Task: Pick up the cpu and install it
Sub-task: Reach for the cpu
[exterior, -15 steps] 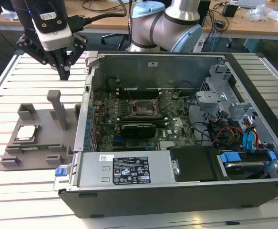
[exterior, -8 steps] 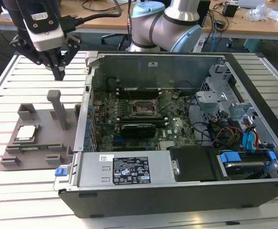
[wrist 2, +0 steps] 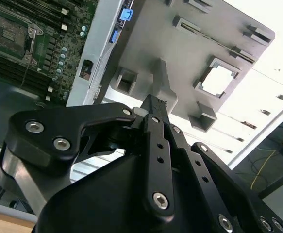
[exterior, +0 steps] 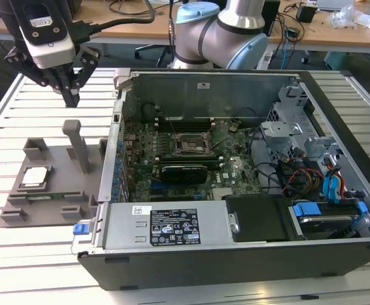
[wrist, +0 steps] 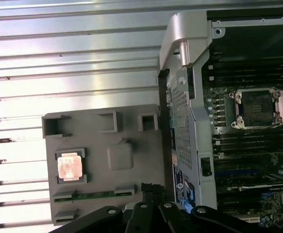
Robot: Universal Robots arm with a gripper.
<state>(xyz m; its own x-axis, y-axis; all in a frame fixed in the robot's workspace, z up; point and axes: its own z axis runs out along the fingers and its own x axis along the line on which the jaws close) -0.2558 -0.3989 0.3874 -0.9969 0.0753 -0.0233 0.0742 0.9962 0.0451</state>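
Observation:
The cpu (exterior: 35, 176) is a small silvery square lying in a recess of the grey holder plate (exterior: 63, 159), on the slatted table at the exterior view's left. It also appears in both wrist views (wrist 2: 219, 80) (wrist: 69, 166). My gripper (exterior: 70, 97) hangs above the plate's far side, well clear of the cpu, with its black fingers drawn together and nothing between them. The second wrist view has the fingertips (wrist 2: 154, 104) over the plate's upright post (wrist 2: 163, 86). The empty black socket frame (exterior: 188, 145) sits on the motherboard inside the open computer case.
The case wall (exterior: 116, 136) rises right beside the holder plate. A green memory stick (exterior: 42, 195) lies in a slot of the plate near the cpu. A tall grey post (exterior: 77, 143) stands on the plate under the gripper. Cables and drive bays (exterior: 311, 171) fill the case's right end.

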